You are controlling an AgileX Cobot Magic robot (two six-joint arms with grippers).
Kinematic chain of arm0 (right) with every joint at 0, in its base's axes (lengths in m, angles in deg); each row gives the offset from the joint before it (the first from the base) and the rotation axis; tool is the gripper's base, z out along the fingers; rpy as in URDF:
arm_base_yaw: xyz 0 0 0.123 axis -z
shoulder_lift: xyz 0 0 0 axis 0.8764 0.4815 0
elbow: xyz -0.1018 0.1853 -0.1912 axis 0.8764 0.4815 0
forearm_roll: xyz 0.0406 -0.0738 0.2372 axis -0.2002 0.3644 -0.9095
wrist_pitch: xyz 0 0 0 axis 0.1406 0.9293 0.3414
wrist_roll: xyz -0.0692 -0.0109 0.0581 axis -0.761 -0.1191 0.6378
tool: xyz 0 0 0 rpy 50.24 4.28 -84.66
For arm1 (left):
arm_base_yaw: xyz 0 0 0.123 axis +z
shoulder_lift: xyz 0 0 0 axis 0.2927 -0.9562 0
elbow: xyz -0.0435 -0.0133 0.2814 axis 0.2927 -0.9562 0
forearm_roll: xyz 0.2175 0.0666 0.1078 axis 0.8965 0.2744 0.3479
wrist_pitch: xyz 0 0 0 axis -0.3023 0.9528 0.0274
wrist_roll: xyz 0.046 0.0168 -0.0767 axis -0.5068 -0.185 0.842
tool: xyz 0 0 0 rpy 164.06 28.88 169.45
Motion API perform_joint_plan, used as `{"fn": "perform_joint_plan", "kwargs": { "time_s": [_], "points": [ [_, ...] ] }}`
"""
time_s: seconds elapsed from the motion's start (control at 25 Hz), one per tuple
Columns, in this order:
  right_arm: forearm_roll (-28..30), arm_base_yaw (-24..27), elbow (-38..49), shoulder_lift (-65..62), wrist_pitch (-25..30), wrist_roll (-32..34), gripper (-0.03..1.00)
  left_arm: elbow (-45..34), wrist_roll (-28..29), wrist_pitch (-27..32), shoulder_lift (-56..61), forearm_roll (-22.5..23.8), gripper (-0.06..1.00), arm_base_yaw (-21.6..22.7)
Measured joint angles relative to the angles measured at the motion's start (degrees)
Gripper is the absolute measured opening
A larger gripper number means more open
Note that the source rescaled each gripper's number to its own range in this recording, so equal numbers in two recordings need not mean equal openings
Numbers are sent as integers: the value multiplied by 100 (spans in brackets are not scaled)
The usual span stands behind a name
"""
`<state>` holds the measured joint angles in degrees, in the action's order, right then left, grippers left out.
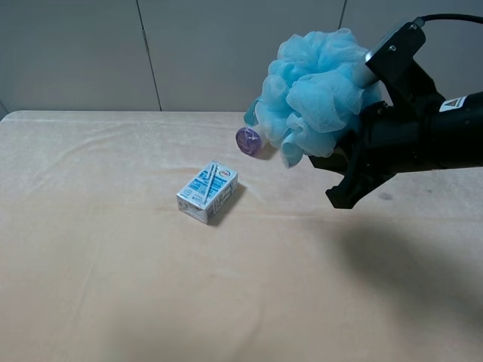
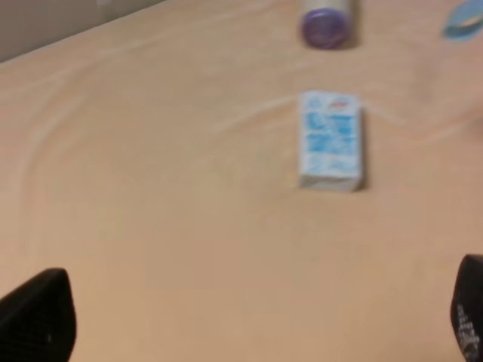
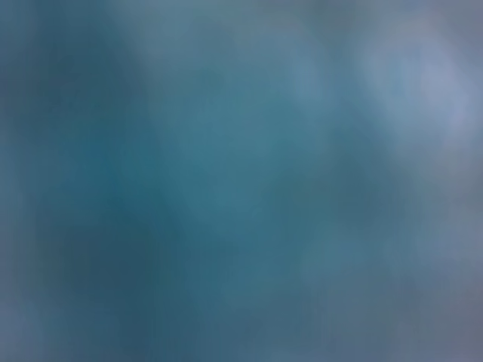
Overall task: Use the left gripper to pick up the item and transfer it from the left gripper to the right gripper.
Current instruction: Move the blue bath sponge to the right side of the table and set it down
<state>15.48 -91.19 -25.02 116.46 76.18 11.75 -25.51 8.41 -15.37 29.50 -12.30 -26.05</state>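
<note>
The item, a fluffy light blue mesh pouf [image 1: 317, 94], hangs in the air above the back right of the table. My right gripper [image 1: 349, 124], on the black arm with the white-orange label, is shut on it from the right, its fingertips buried in the mesh. The right wrist view is filled with blurred blue pouf [image 3: 241, 181]. My left gripper [image 2: 249, 324] shows only in the left wrist view. Its two black fingertips [image 2: 38, 317] stand wide apart, open and empty, high over bare cloth. The left arm is out of the exterior view.
A blue-white drink carton [image 1: 207, 191] lies flat mid-table and also shows in the left wrist view [image 2: 330, 139]. A purple-lidded can [image 1: 249, 140] lies behind it, partly under the pouf [image 2: 326, 26]. A beige cloth covers the table [image 1: 113, 264].
</note>
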Motion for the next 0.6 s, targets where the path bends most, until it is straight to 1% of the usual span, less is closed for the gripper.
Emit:
{"fn": "perform_joint_plan", "kwargs": {
  "time_s": [0.08, 0.16, 0.36, 0.48, 0.6],
  "points": [
    [0, 0, 0, 0, 4, 0, 2, -480, 183, 0, 639, 251, 100, 0],
    [0, 0, 0, 0, 4, 0, 2, -890, 283, 0, 1162, 351, 100, 0],
    [0, 0, 0, 0, 10, 0, 2, -2030, 431, 60, 2736, 374, 100, 0],
    [0, 0, 0, 0, 10, 6, 2, -2517, 482, 211, 3560, 379, 100, 0],
    [-5, 0, 0, 0, 14, 75, 1, -2789, 667, 277, 4212, 416, 100, 0]
  ]
}}
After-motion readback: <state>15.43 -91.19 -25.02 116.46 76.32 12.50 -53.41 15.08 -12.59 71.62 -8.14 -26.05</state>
